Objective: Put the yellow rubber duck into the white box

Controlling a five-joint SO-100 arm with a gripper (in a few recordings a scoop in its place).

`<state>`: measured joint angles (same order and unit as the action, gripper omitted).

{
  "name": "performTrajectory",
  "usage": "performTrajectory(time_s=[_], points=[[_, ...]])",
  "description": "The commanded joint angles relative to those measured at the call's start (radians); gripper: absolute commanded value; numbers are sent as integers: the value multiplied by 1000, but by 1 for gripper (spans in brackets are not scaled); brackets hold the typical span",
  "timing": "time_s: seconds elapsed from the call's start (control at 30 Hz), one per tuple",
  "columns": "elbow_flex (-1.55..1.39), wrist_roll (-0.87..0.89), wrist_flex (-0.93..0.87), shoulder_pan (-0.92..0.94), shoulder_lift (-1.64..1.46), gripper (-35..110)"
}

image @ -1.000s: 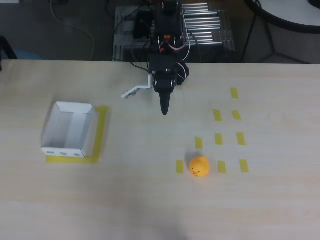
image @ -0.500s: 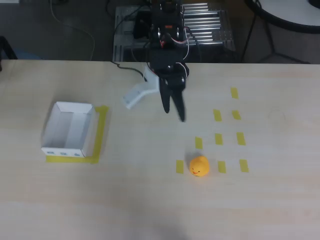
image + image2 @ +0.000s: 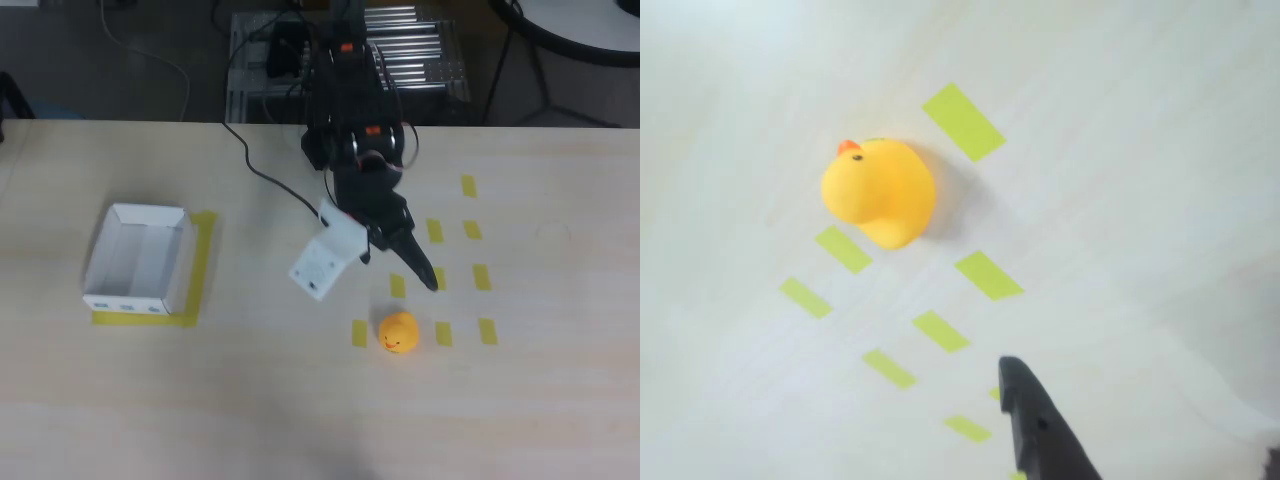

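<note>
We see the gripper (image 3: 375, 255) has swung from the upper centre of the overhead frame down toward the yellow rubber duck (image 3: 399, 331), its dark finger (image 3: 415, 265) now just above the toy. The claw has spread wide and holds nothing. The duck sits among yellow tape strips (image 3: 437, 277), lower right of centre; the white box (image 3: 138, 258) waits at left, well apart. We judge the approach nearly complete.

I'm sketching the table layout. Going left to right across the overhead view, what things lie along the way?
White box on its yellow tape frame → white tag on the arm → yellow rubber duck → the tool → rightmost yellow tape strip.
</note>
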<state>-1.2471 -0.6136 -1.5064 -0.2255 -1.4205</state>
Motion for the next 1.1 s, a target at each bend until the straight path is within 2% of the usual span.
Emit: performTrajectory(time_s=[0.0, 0.47, 0.8, 0.87, 0.93, 1.07], points=[[299, -5, -75, -37, 164, 68], [557, -15, -94, -38, 555, 63], [761, -17, -130, -46, 749, 50], [784, -17, -132, -54, 770, 39], [811, -11, -138, -61, 788, 17], [888, 31, -143, -78, 828, 0]])
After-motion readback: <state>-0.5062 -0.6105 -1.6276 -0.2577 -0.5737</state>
